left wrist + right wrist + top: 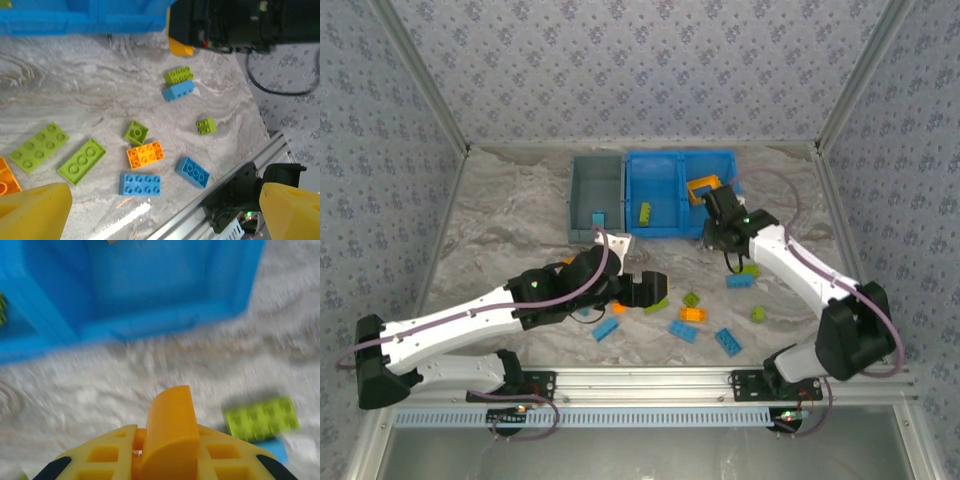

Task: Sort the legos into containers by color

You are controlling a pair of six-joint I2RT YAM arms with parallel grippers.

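An orange curved lego [170, 422] is clamped in the right end effector [167, 452]; the left end effector [161, 212] is held released over scattered legos [145, 154].

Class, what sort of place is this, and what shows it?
Probably a robotics lab test cell: two white-and-black robot arms mounted on an aluminium rail, a marble-patterned tabletop, and floral-patterned walls enclosing it.

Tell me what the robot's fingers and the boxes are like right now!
Left arm's yellow fingers: open, empty.
Right arm's yellow fingers: shut on a rounded orange plastic brick.
Grey-blue plastic bin: open-topped, holding a blue brick.
Bright blue two-compartment plastic bin: open-topped, lime brick in left compartment.
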